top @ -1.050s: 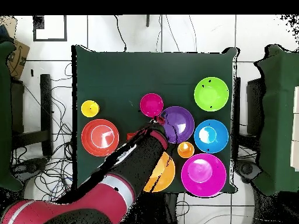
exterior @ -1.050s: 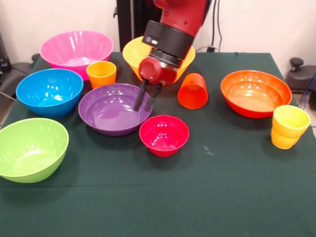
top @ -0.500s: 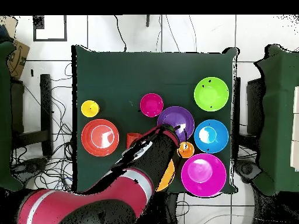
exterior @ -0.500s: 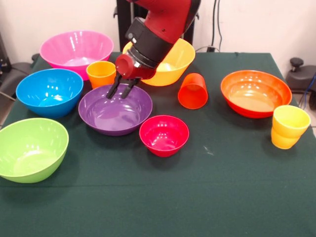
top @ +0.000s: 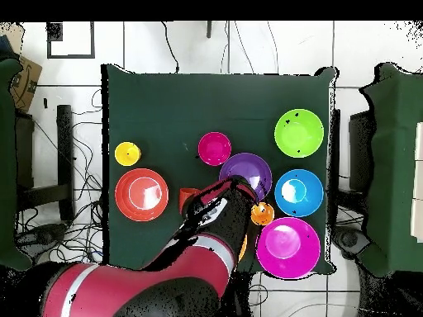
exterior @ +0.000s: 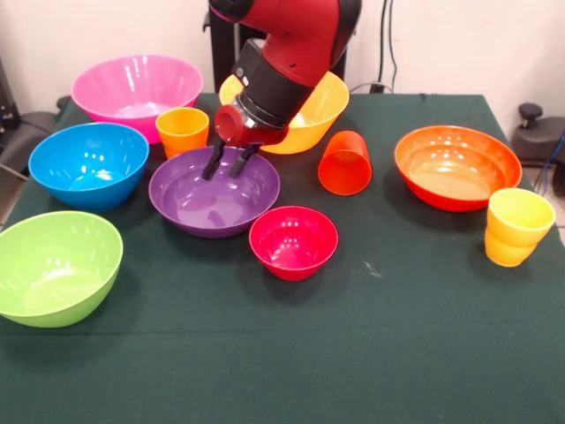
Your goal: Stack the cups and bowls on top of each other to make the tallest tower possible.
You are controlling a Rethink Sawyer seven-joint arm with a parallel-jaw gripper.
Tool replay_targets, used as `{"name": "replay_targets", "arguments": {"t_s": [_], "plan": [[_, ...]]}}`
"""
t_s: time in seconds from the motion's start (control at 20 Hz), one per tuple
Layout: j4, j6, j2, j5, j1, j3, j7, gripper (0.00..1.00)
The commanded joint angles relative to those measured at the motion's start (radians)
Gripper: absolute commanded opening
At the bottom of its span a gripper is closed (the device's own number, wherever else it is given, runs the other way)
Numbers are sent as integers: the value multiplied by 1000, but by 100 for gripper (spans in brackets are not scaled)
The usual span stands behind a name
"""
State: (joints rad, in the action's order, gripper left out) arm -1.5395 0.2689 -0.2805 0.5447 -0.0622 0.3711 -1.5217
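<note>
My gripper [exterior: 225, 168] hangs over the far rim of the wide purple bowl [exterior: 214, 196], its fingers [exterior: 212, 167] apart and tilted down into the bowl. In the overhead view the gripper [top: 240, 189] sits at that purple bowl's [top: 246, 170] edge. Only the yellow cups are stacked. A small magenta-red bowl [exterior: 293, 240] stands just beside the purple one. An orange cup [exterior: 182, 131] stands upright behind it, and a red-orange cup [exterior: 344, 162] lies tipped. The yellow cups stand at the right edge. The yellow bowl [exterior: 309, 110] is partly hidden behind the arm.
Pink bowl [exterior: 137, 88], blue bowl [exterior: 88, 163] and green bowl [exterior: 55, 265] line the left side. An orange-red bowl [exterior: 457, 165] sits at the right. The dark green tablecloth [exterior: 353, 353] stretches toward the near edge.
The gripper swung from the purple bowl's right rim to its far rim. The purple bowl has slid slightly to the right in the front view.
</note>
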Motion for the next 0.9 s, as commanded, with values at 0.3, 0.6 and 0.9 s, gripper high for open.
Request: {"name": "replay_targets", "arguments": {"t_s": [0.3, 0.6, 0.9], "plan": [[-103, 33, -88, 67, 34, -223, 40, 100], [-130, 38, -125, 85, 32, -217, 32, 100], [-140, 29, -137, 91, 43, -236, 21, 100]]}}
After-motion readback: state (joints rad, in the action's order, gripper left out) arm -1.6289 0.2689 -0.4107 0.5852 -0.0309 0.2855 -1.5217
